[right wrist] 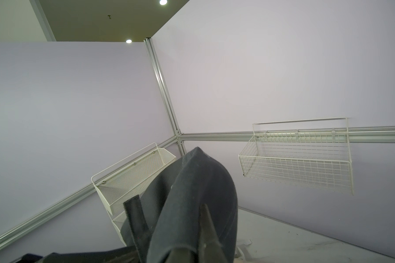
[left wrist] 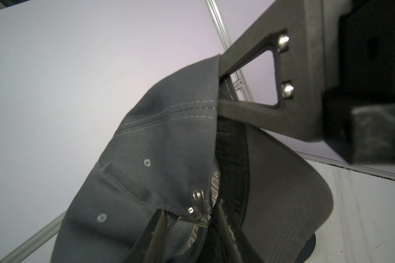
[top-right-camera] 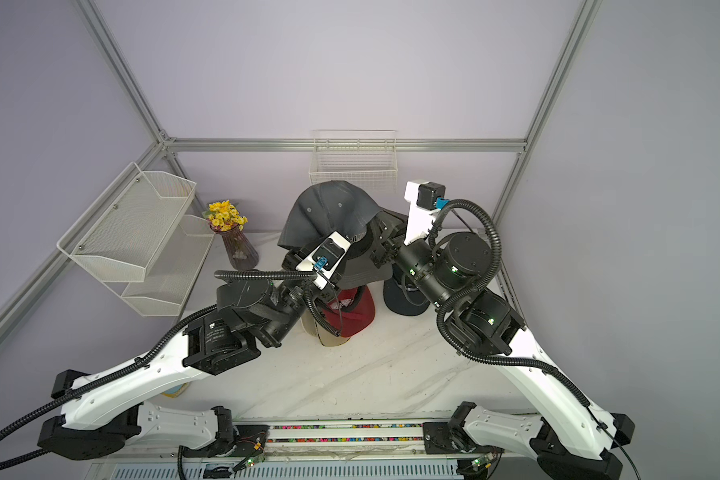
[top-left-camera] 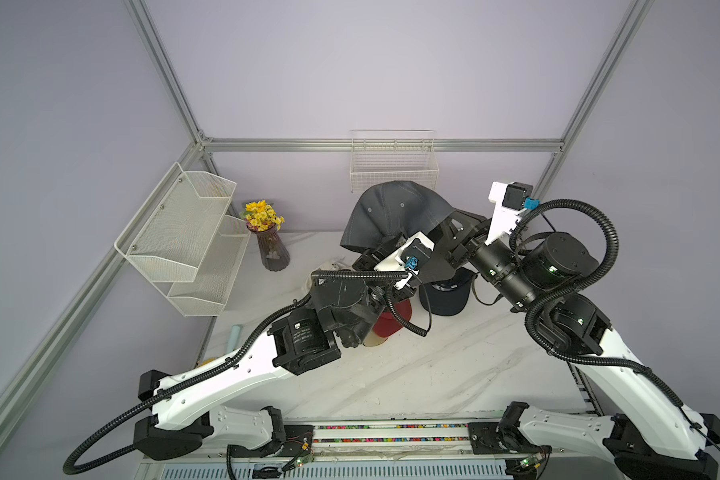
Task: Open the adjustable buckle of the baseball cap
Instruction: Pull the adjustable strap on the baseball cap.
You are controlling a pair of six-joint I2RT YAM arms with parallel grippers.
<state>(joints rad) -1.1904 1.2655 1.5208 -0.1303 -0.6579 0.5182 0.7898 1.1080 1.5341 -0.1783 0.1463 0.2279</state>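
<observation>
Cap (top-left-camera: pixel 391 208) held aloft, right gripper (right wrist: pixel 171 225) clamped on its fabric, left gripper (left wrist: pixel 191 208) jaws narrow astride the buckle (left wrist: pixel 197 197), whether they grip it cannot be told

My top views both look down from high on the whole table (top-left-camera: pixel 412 374). Wrist cameras sit close under the grey cap (left wrist: pixel 169 136), facing upward.

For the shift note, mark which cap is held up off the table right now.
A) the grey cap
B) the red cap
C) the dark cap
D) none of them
A: the grey baseball cap hangs in the air, pinched by the right gripper, while the red cap and the dark cap lie on the table.
</observation>
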